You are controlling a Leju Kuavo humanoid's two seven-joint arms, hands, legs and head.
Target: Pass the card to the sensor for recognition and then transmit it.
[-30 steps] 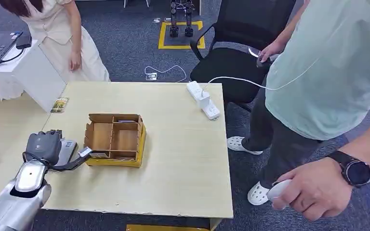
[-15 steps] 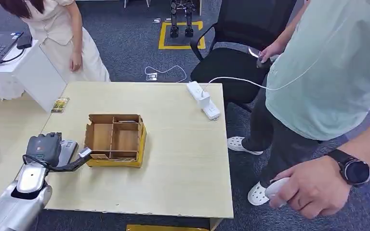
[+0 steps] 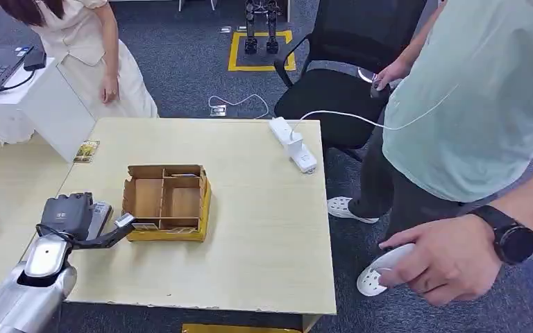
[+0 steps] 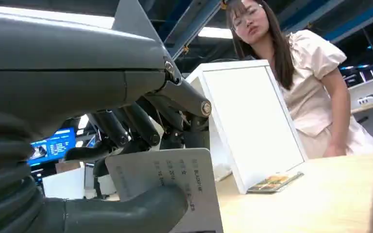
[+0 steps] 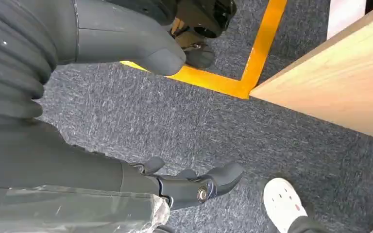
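Observation:
My left hand [image 3: 66, 216] hovers over the table's left edge, pinching a pale grey printed card [image 4: 175, 187] between thumb and fingers. In the head view the card [image 3: 123, 220] sticks out to the right at the thumb tip, almost touching the near left corner of the cardboard box [image 3: 166, 201]. A grey sensor unit [image 3: 100, 212] lies on the table just beside and partly under that hand. My right hand [image 5: 68, 145] hangs beside the table over the carpet, fingers apart and holding nothing.
The box has several open compartments. A white power strip [image 3: 293, 144] lies at the table's far right edge. A person in a green shirt [image 3: 472, 104] stands close on the right holding a white controller [image 3: 388, 260]. Another person [image 3: 90, 48] leans by the white desk [image 3: 48, 104].
My left hand has drifted slightly nearer with the card still pinched. The person's hand with the white controller on the right has shifted a little.

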